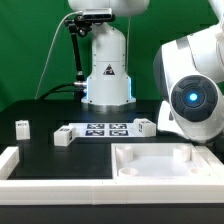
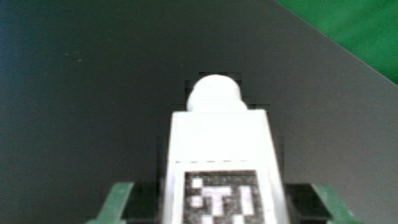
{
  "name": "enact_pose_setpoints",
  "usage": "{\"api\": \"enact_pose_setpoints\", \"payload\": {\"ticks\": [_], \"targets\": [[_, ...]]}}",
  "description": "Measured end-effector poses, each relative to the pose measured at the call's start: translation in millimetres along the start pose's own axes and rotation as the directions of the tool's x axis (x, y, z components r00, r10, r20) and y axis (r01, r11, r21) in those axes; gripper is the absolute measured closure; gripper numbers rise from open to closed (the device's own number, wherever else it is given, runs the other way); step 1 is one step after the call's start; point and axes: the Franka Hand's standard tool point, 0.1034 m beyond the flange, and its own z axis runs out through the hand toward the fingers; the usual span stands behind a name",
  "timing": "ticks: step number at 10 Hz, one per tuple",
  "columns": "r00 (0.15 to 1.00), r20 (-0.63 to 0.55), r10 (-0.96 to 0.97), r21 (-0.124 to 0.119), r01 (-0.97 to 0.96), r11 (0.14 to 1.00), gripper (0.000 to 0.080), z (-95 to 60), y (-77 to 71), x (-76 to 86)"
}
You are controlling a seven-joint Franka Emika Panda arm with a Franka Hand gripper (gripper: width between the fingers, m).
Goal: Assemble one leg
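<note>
Gripper (image 2: 214, 203): pinching the leg (image 2: 217, 140) at its tagged end, one green finger (image 2: 121, 203) on each side. In the exterior view it is hidden behind the arm.
Worktop (image 1: 60, 160): dark, and nothing lies ahead of the held leg in the wrist view.
Tray-like top (image 1: 160, 166): large white piece with recessed corners, lying flat towards the exterior view's right.
Marker board (image 1: 105, 128): flat at mid-worktop, behind the top.
Loose leg (image 1: 22, 127): far on the exterior view's left, well apart from the rest.
Second loose leg (image 1: 65, 135): just beside the board's left end.
Held leg: still rests on the worktop, with its rounded tip pointing away from the wrist and its tag facing the camera. It sits square in the grip.
Step in hand: probably lifting the leg to carry it to a corner recess of the top. Centre the tip over the recess, keep the leg straight and lower it gently; a tilted entry could jam or shove the top.
Grip width: no wider than the leg, with both fingers against its sides.
</note>
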Motion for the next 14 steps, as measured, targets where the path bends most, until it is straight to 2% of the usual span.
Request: {"api": "enact_pose_setpoints", "payload": {"ticks": [1,5,6,7,8,9,11,12,13,14], "targets": [[1.0,0.01,-0.014,-0.002,0.014,1.0,0.0513,-2.6,2.6,-2.0],[0.996,0.08,-0.034,0.021,0.033,0.999,0.0512,-60.3,32.7,-30.8],[0.998,0.065,-0.024,0.024,0.023,0.999,0.0512,-71.2,36.8,-34.1],[0.998,0.059,-0.023,0.016,0.022,1.0,0.0512,-79.3,41.8,-39.3],[0.999,-0.025,-0.027,0.032,0.027,0.999,0.0512,-81.8,34.8,-30.2],[0.985,-0.172,-0.032,0.045,0.041,0.998,0.0512,-87.0,28.0,-25.7],[0.924,-0.38,-0.028,0.057,0.053,0.997,0.0511,-88.6,25.7,-29.9],[0.861,-0.508,-0.023,0.069,0.067,0.995,0.0511,-92.9,19.8,-27.9],[0.803,-0.596,-0.026,0.065,0.08,0.995,0.0511,-92.9,19.2,-31.2],[0.763,-0.644,-0.049,0.037,0.095,0.995,0.0511,-99.5,23.0,-38.8]]}}
